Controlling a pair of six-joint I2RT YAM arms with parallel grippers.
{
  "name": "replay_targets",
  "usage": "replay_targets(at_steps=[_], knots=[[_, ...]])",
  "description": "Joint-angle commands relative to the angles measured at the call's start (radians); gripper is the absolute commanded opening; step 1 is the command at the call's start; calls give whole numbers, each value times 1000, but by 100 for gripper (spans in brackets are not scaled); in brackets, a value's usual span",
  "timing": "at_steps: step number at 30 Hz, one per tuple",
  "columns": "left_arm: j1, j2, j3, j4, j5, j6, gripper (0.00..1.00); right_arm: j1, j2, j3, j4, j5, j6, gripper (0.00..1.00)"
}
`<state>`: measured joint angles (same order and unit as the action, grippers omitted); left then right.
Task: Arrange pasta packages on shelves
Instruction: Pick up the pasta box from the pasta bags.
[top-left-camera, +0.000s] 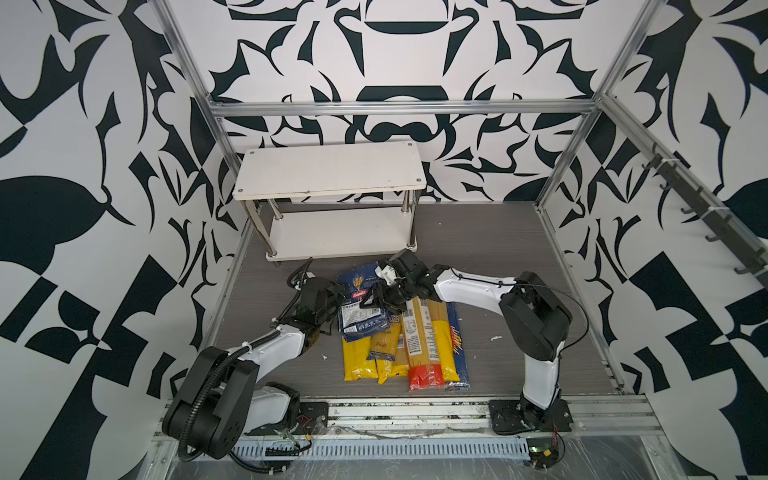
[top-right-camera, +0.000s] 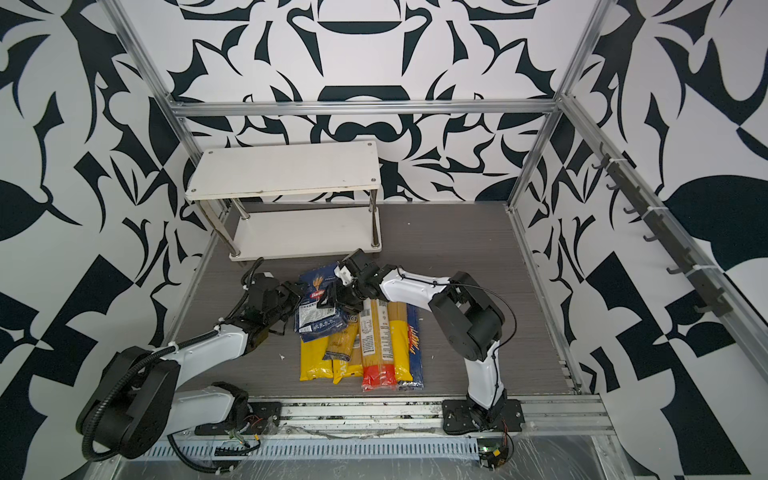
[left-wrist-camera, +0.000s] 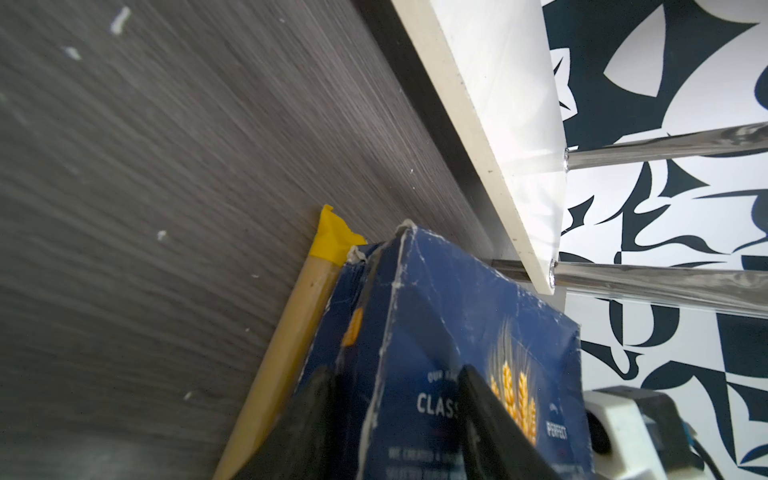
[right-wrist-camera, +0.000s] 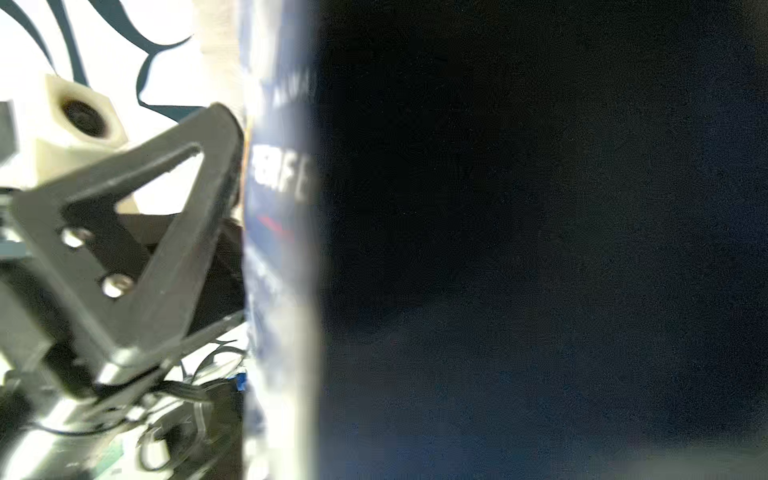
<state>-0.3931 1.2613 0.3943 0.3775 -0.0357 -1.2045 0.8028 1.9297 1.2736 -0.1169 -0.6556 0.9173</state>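
grey counter (top-left-camera: 519, 257) carries everything. shelves (top-left-camera: 328, 172) stand at its far side. both white boards are bare in both top views, so nothing is placed yet and the task looks to be at its very start. pasta packages (top-left-camera: 419, 353) lie side by side in one pile mid counter: long yellow, red and dark-blue bags, none on a board. the wide dark-blue barilla bag (top-left-camera: 360, 316) sits over the far end of that pile, just short of the lower board, with both arms at it. left gripper (left-wrist-camera: 395, 370) has its jaws either side of the bag's edge and is gripping it. the right wrist view shows one of its fingers (right-wrist-camera: 187, 232) flat against the bag. right gripper (top-left-camera: 376, 299) is at the bag's other side, its jaws hidden and its lens blocked by the bag, so can't tell if it holds. judgement: first pack is being picked, every pack is left to shelve.
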Motion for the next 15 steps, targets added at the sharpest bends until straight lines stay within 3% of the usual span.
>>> replay_targets(at_steps=[1,3,7,15], knots=[[-43,-16,41,-43,363,-9,64,72,12,19,159,-208,-12,41],[-6,-51,51,-104,365,13,74,60,-18,-8,157,-214,-18,36],[59,-145,85,-262,344,68,91,32,-73,-59,153,-230,-19,35],[111,-278,214,-611,213,211,97,-21,-184,-123,132,-250,-31,33]])
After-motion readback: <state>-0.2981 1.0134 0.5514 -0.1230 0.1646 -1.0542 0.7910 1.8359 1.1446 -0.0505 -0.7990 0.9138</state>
